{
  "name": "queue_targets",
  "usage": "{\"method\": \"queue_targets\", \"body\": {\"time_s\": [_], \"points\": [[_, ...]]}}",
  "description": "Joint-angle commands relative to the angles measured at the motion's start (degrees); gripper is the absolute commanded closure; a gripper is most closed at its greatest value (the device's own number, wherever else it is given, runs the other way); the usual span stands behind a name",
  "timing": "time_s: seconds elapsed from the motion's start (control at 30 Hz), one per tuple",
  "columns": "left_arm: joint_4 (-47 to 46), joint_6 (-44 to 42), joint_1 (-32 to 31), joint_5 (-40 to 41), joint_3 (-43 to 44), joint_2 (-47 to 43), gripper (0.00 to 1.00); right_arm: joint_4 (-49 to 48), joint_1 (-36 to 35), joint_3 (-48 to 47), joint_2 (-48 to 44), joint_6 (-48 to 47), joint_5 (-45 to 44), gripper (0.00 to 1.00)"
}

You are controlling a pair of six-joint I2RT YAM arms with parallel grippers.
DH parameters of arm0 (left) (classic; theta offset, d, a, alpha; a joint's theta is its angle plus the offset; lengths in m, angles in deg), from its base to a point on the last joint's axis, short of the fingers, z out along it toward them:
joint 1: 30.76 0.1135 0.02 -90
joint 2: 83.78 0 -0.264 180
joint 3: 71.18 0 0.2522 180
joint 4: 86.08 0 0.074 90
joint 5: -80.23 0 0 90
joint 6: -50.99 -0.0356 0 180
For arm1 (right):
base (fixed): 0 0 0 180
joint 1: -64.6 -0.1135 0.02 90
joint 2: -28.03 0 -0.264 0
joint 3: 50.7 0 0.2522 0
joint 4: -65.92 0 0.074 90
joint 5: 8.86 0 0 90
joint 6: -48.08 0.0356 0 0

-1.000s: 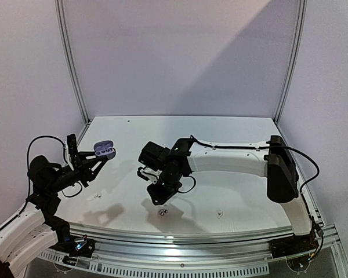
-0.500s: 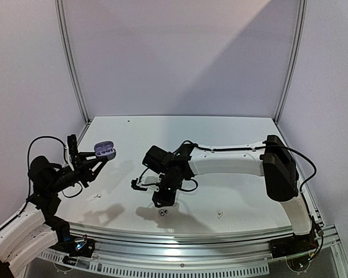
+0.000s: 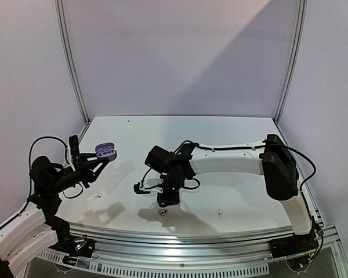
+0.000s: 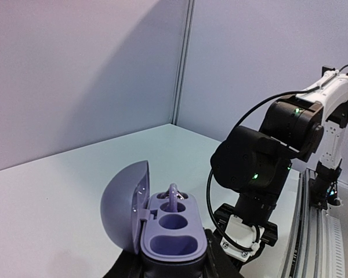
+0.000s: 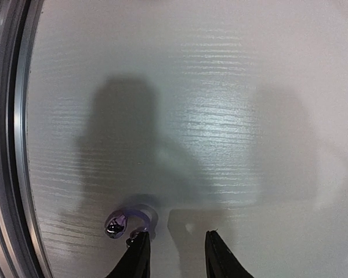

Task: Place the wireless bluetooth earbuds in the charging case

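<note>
Tabletop (image 3: 238, 133) white, walls (image 3: 180, 58) lilac, left pincer (image 3: 100, 161) gripping open case (image 4: 171, 237), right pincer (image 5: 177, 243) parted beside earbud (image 5: 117, 223)

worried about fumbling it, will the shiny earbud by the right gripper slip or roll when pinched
Probably slippery: the earbud looks glossy and rounded, so could squirt from the right gripper. Tiny beside its fingers, likely light, skidding if nudged.

Overhead and close wrist views share the table (image 3: 232, 139).
</note>
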Motion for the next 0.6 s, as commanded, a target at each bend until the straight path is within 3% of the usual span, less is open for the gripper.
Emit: {"method": "queue_targets", "body": {"time_s": [0.0, 0.57], "points": [[-0.6, -0.3, 0.7, 0.4, -0.6, 0.2, 1.00, 1.4, 0.2, 1.0, -0.9, -2.0, 0.0, 0.68], [-0.8, -0.3, 0.7, 0.5, -0.5, 1.0, 1.00, 0.9, 0.1, -0.6, 1.7, -2.3, 1.1, 0.70]]}}
